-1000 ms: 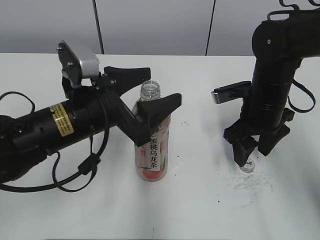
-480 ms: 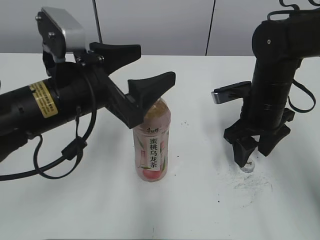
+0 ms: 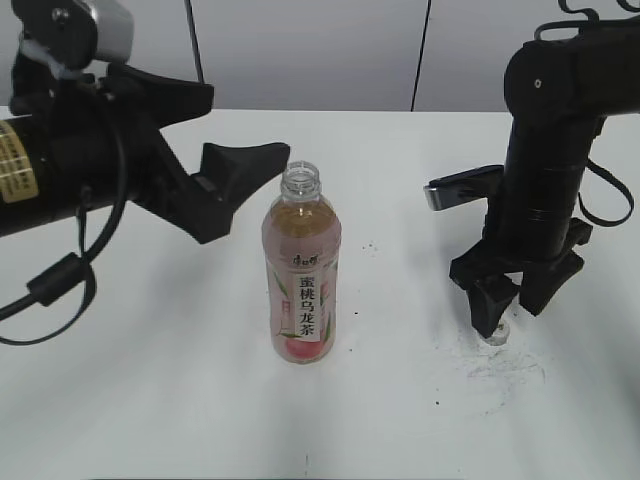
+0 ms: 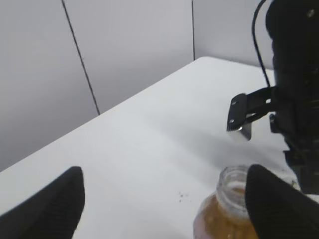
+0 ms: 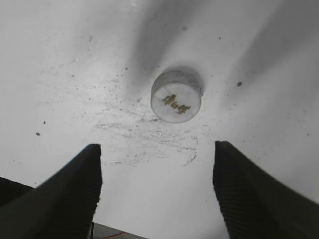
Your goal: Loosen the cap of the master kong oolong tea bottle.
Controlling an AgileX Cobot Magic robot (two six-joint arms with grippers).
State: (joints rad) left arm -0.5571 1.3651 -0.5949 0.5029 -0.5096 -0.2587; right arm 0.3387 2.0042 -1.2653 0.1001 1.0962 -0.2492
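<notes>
The master kong oolong tea bottle (image 3: 301, 270) stands upright mid-table with its neck bare and no cap on it; its open neck also shows in the left wrist view (image 4: 234, 186). The cap (image 5: 176, 96) lies flat on the table, apart from the bottle; in the exterior view it peeks out under the right gripper (image 3: 495, 336). My left gripper (image 3: 245, 130) is open and empty, up and to the left of the bottle's neck. My right gripper (image 3: 510, 300) is open and empty, pointing down just above the cap, not touching it.
The white table (image 3: 400, 400) has scuff marks and dark specks around the cap (image 5: 144, 129). A grey panelled wall (image 3: 320, 50) stands behind the table. The right arm's wrist camera bracket (image 4: 244, 112) shows in the left wrist view.
My left gripper has drawn back from around the bottle, up and to the left, leaving the bottle standing free. The right arm and the cap have not moved.
</notes>
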